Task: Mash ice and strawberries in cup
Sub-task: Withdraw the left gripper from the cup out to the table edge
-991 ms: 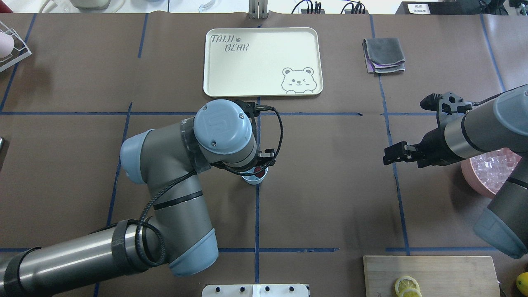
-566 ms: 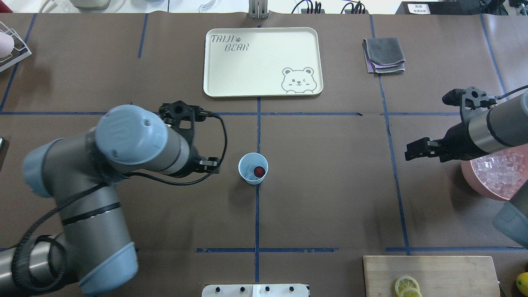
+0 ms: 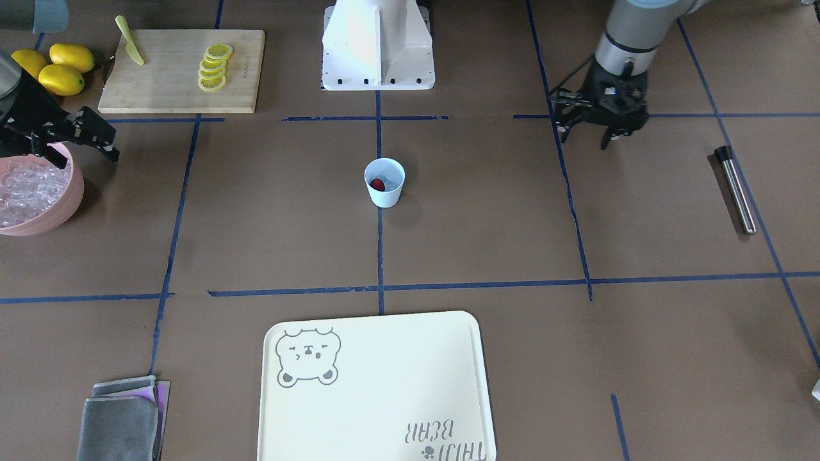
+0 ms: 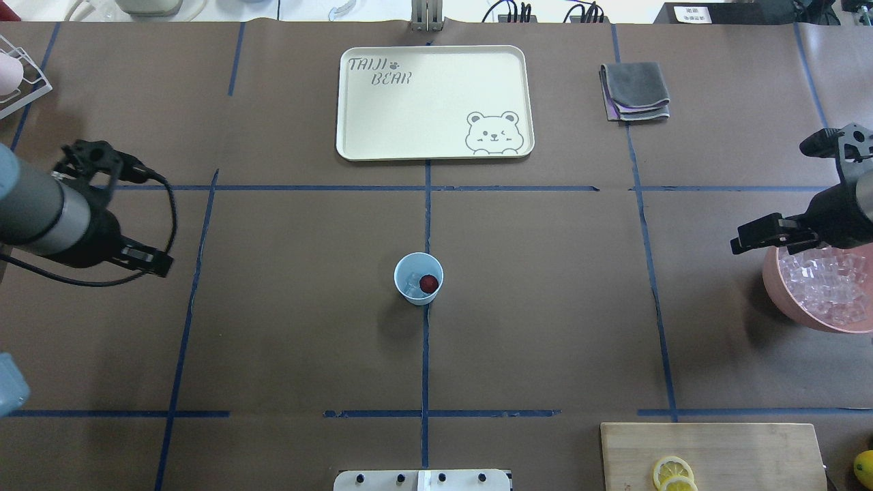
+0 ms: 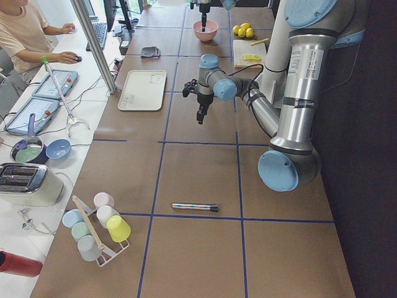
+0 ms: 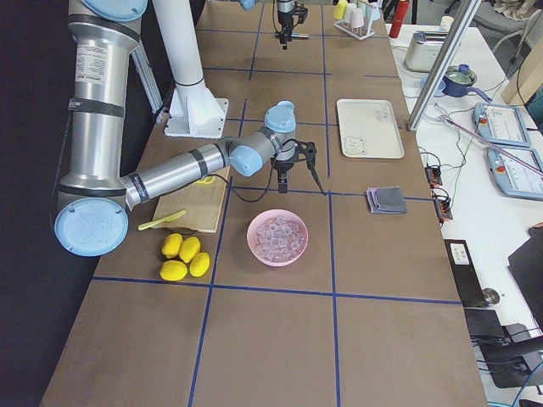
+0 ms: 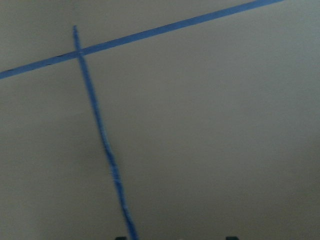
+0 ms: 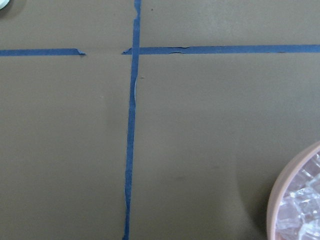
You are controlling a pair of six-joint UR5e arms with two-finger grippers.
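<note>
The pale blue cup (image 4: pixel 409 266) stands upright at the table's middle, on a blue tape line; it also shows in the front view (image 3: pixel 385 193). Inside it lie one dark red strawberry (image 4: pixel 428 283) and a few clear ice cubes (image 4: pixel 411 284). My left gripper (image 3: pixel 583 141) hangs open and empty over bare table far to the robot's left of the cup; in the overhead view it (image 4: pixel 155 262) sits near the left edge. My right gripper (image 4: pixel 738 243) is open and empty, beside the rim of the pink bowl (image 4: pixel 774 293).
The pink bowl holds several more ice cubes (image 3: pixel 25 192). A metal rod with a black end (image 3: pixel 735 189) lies on the table beyond my left gripper. A cream tray (image 4: pixel 436 150), folded grey cloths (image 4: pixel 634 92), a cutting board with lemon slices (image 3: pixel 214 64) and whole lemons (image 3: pixel 57 70) stand around.
My left arm has swung from above the cup far out to the left, uncovering the cup. My right gripper has drawn back to the right, toward the pink bowl.
</note>
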